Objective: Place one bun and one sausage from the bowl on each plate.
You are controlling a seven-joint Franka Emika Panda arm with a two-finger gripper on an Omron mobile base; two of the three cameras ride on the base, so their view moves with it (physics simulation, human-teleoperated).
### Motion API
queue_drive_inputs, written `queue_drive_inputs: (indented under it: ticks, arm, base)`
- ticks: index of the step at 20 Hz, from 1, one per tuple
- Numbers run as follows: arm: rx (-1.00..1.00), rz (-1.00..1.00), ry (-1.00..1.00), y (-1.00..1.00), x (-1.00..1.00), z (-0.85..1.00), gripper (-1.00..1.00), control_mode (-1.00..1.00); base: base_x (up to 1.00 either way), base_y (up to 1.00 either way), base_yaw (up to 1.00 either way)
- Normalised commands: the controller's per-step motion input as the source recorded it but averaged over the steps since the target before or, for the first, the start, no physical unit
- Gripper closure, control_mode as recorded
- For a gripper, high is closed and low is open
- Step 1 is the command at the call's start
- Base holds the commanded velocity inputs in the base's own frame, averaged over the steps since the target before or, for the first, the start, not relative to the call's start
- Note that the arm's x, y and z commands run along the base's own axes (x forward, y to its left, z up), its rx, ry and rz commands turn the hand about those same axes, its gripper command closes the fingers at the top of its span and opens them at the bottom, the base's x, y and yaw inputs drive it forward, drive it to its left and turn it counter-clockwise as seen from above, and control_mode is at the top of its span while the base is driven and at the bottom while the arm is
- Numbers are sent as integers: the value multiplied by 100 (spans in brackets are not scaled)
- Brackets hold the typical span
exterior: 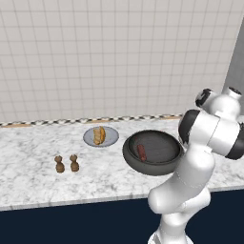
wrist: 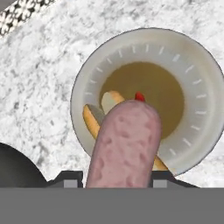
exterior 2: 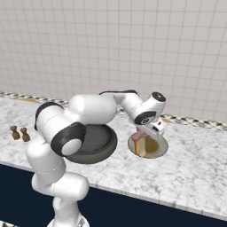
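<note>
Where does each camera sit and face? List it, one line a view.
Left base view: behind the arm, left; faces the counter, bowl, bun plate; arm lower right.
Right base view: behind, right; faces the bowl, right plate; arm from lower left.
Hand view: on the hand, down onto the right plate; gripper holds a sausage.
Shared: the bowl, both base views.

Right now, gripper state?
Gripper: closed on a sausage, held above the plate that has a bun on it.

A pink sausage is held above a bun on the right plate, another sausage lies in the dark bowl, and the left plate holds a bun.
</note>
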Motion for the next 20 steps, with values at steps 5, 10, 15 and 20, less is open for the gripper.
queue_drive_inputs:
  ticks: [5, 10, 15, 20]
  arm:
    - [-1, 36, 0, -45, 7, -20, 100, -100]
    - [0, 36, 0, -32, 15, -29, 100, -100]
    - [0, 33, 0, -18, 24, -38, 100, -100]
    - [0, 21, 0, 0, 20, -42, 100, -100]
  base:
    - [0, 0, 0]
    - [0, 0, 0]
    - [0, 0, 0]
    - [0, 0, 0]
